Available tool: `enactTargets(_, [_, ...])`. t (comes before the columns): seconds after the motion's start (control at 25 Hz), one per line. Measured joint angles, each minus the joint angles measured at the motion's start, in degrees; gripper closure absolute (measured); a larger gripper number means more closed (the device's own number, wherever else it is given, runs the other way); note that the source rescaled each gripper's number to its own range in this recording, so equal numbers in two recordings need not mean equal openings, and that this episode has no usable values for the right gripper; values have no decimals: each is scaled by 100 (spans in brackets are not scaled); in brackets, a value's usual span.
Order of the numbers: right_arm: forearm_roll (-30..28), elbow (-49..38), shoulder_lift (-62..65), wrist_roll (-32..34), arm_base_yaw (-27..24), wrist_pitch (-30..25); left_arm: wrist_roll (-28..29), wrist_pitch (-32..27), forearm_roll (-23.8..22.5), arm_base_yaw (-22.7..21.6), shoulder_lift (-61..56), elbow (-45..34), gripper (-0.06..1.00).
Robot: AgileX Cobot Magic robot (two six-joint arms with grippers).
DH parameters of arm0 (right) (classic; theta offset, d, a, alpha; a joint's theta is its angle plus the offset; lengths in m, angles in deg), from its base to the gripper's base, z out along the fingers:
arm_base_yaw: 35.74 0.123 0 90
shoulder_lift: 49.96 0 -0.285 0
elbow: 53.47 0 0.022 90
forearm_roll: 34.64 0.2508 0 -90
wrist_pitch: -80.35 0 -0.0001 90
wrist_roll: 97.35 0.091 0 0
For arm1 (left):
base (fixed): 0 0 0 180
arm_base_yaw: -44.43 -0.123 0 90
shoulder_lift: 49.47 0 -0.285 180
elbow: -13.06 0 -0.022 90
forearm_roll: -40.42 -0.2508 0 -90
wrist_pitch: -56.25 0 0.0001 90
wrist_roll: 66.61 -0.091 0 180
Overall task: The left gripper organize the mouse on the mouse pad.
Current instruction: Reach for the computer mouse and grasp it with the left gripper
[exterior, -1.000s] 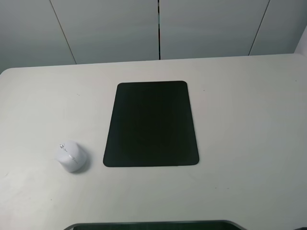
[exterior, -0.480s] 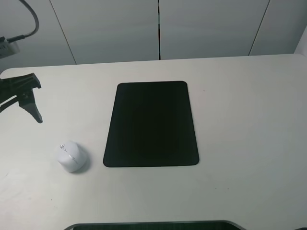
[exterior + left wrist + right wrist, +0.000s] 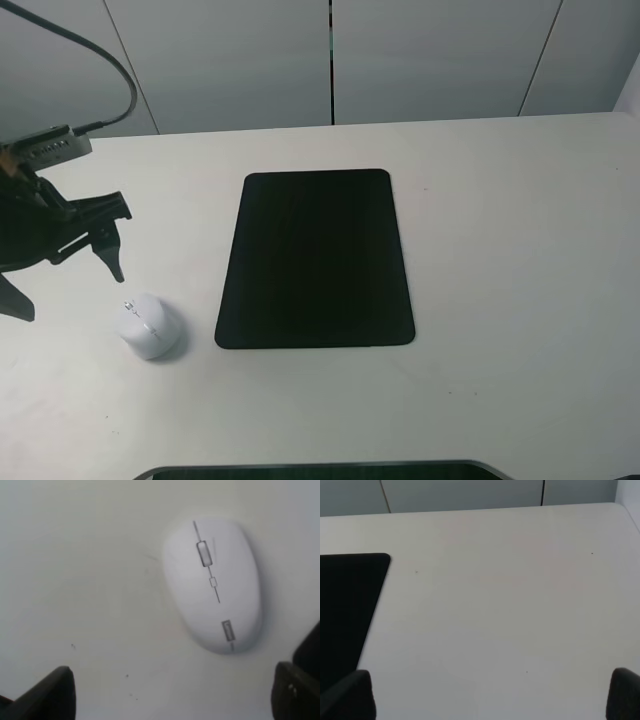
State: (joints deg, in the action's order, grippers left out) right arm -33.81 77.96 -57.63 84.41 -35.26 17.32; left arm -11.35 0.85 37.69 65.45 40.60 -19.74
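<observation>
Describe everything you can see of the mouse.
The mouse is small, white and rounded, plastic-looking, with a grey scroll wheel on a thin grey centre line. It lies flat on the pale table, left of the black mouse pad and clear of it. The open left gripper is close but not touching.

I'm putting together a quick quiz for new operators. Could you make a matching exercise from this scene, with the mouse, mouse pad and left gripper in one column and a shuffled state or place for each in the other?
Column one:
1. mouse
2. mouse pad
3. left gripper

Column two:
A. fingers spread wide, holding nothing
B. flat and black, nothing lying on it
C. white, on the bare table beside the pad

Pairs: 1-C, 2-B, 3-A
</observation>
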Motion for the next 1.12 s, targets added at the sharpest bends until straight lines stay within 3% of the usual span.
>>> enactTargets(0.36, [0, 0, 0, 0, 0, 0, 299, 1245, 157, 62, 62, -708, -6])
enactTargets(0.76, [0, 0, 0, 0, 0, 0, 311, 1862, 508, 62, 821, -765, -6])
enactTargets(1.12, [0, 0, 0, 0, 0, 0, 311, 2137, 529, 62, 866, -765, -6])
